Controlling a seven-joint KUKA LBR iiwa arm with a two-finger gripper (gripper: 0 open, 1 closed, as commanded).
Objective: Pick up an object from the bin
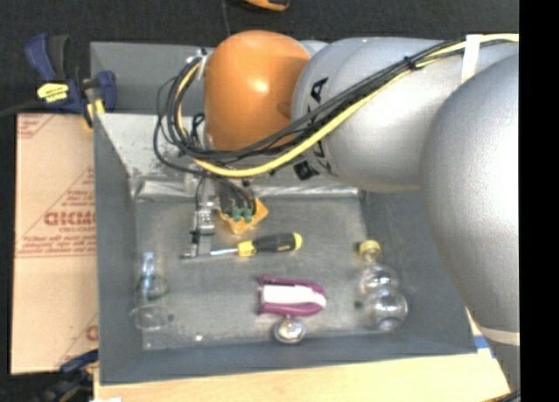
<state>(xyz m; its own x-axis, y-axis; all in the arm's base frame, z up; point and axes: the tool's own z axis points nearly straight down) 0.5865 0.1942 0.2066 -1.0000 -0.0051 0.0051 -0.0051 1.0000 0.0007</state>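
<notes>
Gripper (203, 234) hangs straight down over the left middle of the bin (113, 217) floor, its tip at the bare metal shaft of a small screwdriver (262, 245) with a yellow and black handle; touching or just above, I cannot tell. The arm (393, 129) sweeps in from the right across the bin's far half, with the orange wrist cover (249, 86) uppermost and cables looped round it. Whether the claw is released or clenched cannot be made out. A purple and white thing (293, 297) lies nearer the front.
</notes>
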